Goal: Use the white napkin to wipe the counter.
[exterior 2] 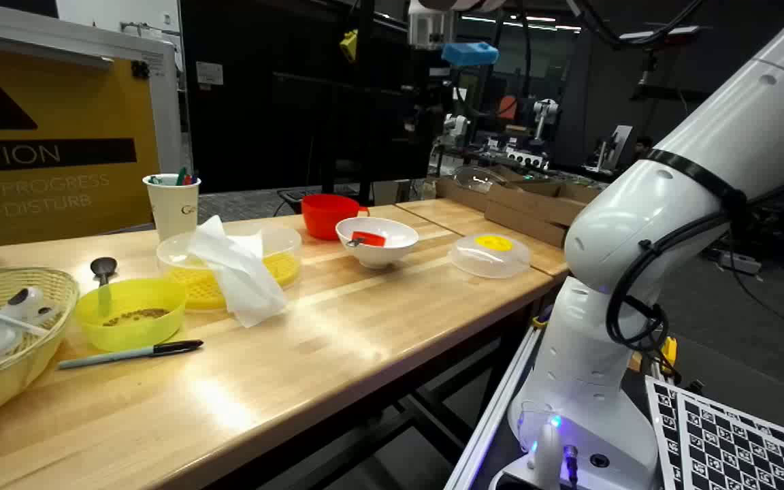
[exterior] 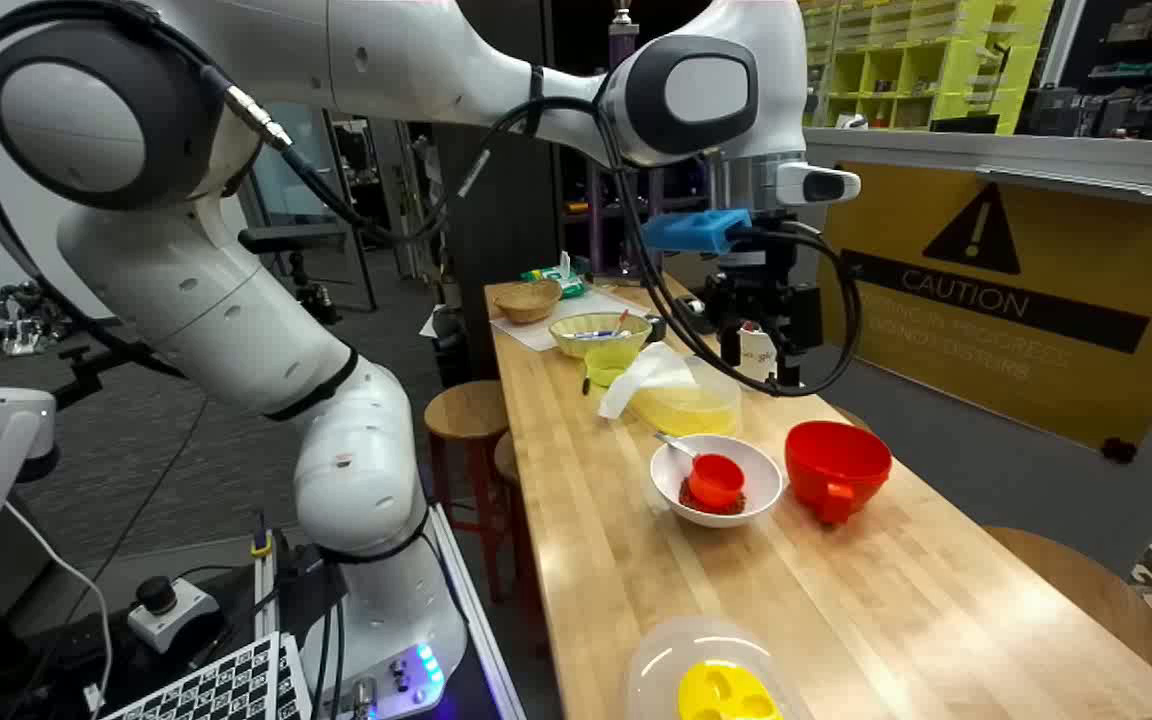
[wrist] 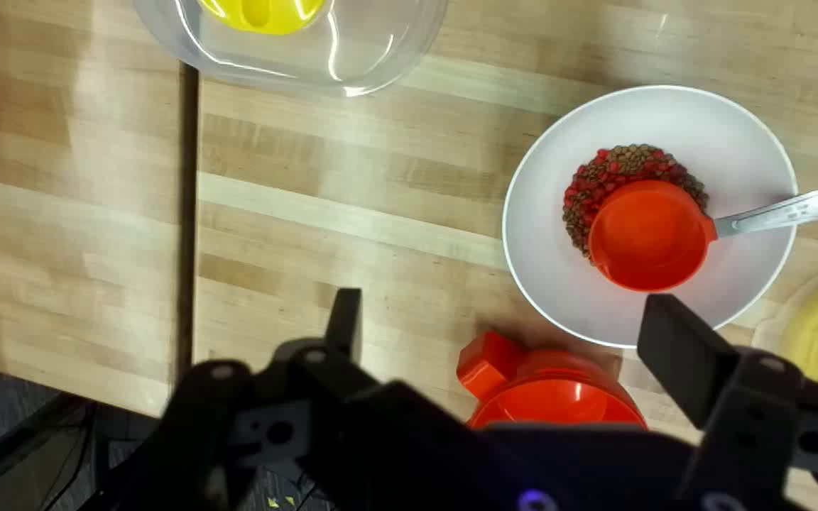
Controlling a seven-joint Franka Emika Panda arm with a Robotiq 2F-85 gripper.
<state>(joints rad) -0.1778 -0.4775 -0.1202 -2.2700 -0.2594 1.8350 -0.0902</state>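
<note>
The white napkin [exterior: 651, 377] is crumpled and draped over the rim of a clear and yellow container [exterior: 688, 408]. In an exterior view the napkin [exterior 2: 239, 275] hangs down the container's side to the counter. It is out of the wrist view. The wooden counter [exterior: 601, 570] also shows in the wrist view [wrist: 352, 227]. My gripper [exterior: 760, 368] is high above the counter, apart from the napkin. In the wrist view my gripper [wrist: 505, 309] has its two fingers wide apart with nothing between them, above the area of the red cup and white bowl.
A white bowl [exterior: 671, 478] holds a red measuring cup [exterior: 715, 481]. A red cup [exterior: 838, 465] stands beside it. A clear lid with yellow top [exterior 2: 489, 256] lies nearby. A yellow bowl [exterior 2: 132, 314], marker [exterior 2: 130, 354], basket [exterior 2: 18, 361] and paper cup [exterior 2: 175, 209] stand near the napkin.
</note>
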